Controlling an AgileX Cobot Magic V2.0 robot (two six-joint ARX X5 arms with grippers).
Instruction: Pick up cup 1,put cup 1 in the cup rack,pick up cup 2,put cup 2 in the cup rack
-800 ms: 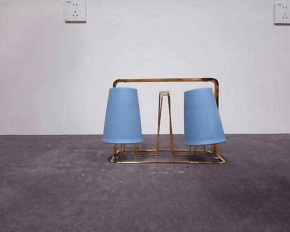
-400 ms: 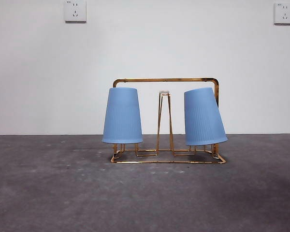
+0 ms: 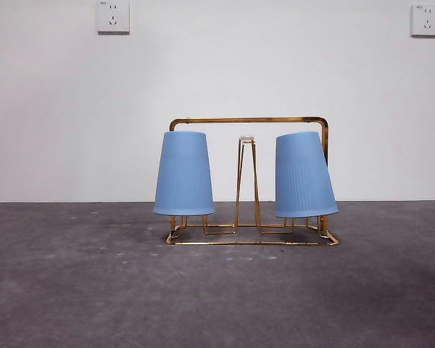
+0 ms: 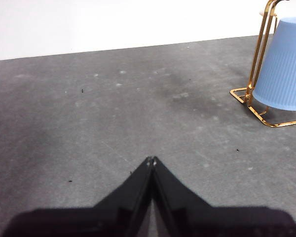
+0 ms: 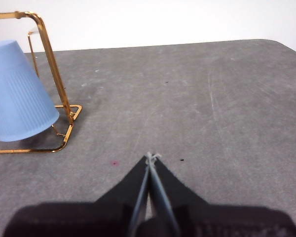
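The gold wire cup rack [image 3: 250, 120] stands mid-table. Two blue ribbed cups hang upside down on its prongs: one upright at the left [image 3: 183, 174], one tilted at the right [image 3: 304, 175]. The left wrist view shows the left cup [image 4: 285, 69] and the rack's corner [image 4: 242, 95]; my left gripper [image 4: 151, 160] is shut and empty, well away over bare table. The right wrist view shows the tilted cup [image 5: 17, 94] on the rack [image 5: 52, 54]; my right gripper [image 5: 152, 157] is shut and empty, apart from it. Neither arm appears in the front view.
A bare prong pair with a white tip [image 3: 246, 138] rises between the cups. Grey table surface [image 3: 217, 290] surrounds the rack. The table's rounded far corner [image 5: 281, 45] shows in the right wrist view. Two wall sockets [image 3: 113, 16] sit on the white wall.
The right cup rocked slightly on its prong, swinging a little right and then back left. Nothing else moved.
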